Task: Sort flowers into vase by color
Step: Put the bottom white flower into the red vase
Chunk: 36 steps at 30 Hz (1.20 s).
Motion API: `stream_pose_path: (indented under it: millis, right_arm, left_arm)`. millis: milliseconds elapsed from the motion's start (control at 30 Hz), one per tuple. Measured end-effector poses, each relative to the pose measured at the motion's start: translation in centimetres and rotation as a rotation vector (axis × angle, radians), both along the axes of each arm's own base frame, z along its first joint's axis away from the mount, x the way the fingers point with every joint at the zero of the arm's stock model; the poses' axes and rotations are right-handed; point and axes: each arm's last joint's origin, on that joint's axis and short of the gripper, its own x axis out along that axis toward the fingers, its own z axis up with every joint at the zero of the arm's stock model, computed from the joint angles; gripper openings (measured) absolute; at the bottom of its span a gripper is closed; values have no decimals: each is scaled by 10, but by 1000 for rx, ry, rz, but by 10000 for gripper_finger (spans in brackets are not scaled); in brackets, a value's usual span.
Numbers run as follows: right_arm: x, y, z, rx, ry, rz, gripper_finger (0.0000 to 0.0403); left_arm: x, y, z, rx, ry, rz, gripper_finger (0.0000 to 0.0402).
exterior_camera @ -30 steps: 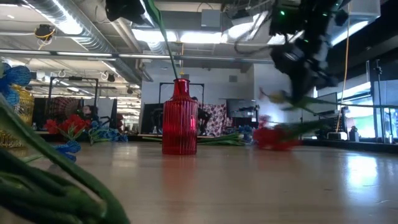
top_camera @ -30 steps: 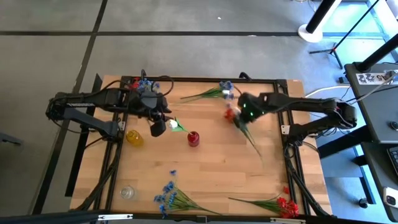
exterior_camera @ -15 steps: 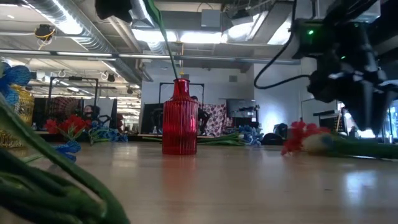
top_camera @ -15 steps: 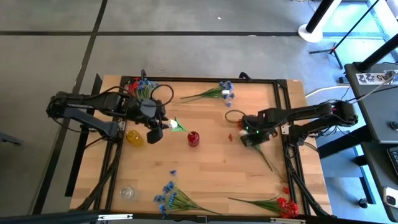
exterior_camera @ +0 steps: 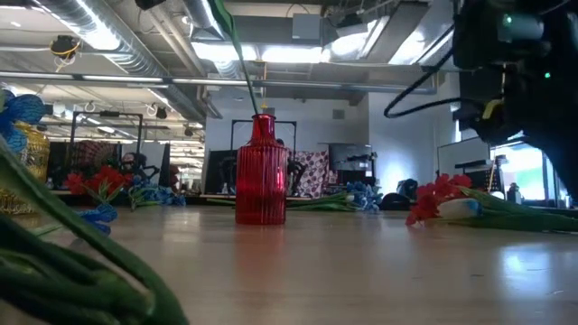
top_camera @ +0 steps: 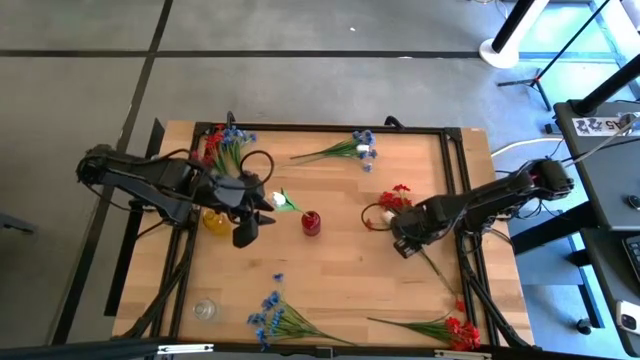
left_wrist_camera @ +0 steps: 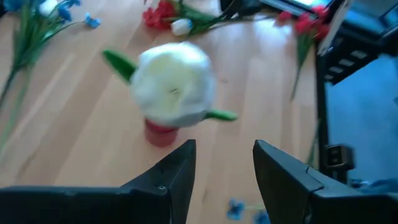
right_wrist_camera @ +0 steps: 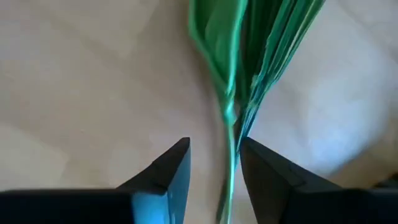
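Right gripper (top_camera: 403,243) fingers apart, straddling the green stems (right_wrist_camera: 239,93) of the red-and-white sprig (top_camera: 398,197) lying on the table. Left gripper (left_wrist_camera: 222,168) open beside the white tulip (left_wrist_camera: 172,84) in the red vase (top_camera: 311,222). Blue flowers (top_camera: 268,315) at six o'clock.

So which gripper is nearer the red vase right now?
Left. The left gripper sits just beside the red vase, while the right gripper is farther off on its other side, over green stems.
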Motion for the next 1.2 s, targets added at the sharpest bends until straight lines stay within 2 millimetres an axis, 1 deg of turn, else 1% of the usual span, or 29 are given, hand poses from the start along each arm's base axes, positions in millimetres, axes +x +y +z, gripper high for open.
stream_pose_path:
  millis: [67,167,300,400,500,667,767,867,1033,1200]
  right_arm:
    - [-2,-1,-9,-18,9,8,123]
    - [-2,-2,-22,-18,-23,23,114]
    - [1,-1,-28,-6,-64,29,111]
    - [2,-1,-29,-6,-65,32,111]
    - [3,0,-26,-4,-65,39,111]
    - [9,1,-16,-3,-69,113,111]
    - [10,2,-15,5,-86,158,111]
    - [9,1,-16,2,-86,178,111]
    - [8,2,-17,24,-79,178,111]
    - [11,3,-11,56,-74,175,111]
  left_arm:
    - [2,-2,3,-24,-35,5,156]
    - [5,-5,7,-43,-96,-2,156]
    - [8,-8,13,-74,-162,0,156]
    - [10,-9,15,-92,-190,7,156]
    - [10,-9,16,-152,-195,50,156]
    - [10,-9,16,-214,-196,96,156]
    - [11,-8,17,-212,-220,141,156]
    - [12,-6,20,-193,-258,181,156]
    - [13,-6,22,-104,-291,159,156]
    - [14,-5,25,-21,-320,151,156]
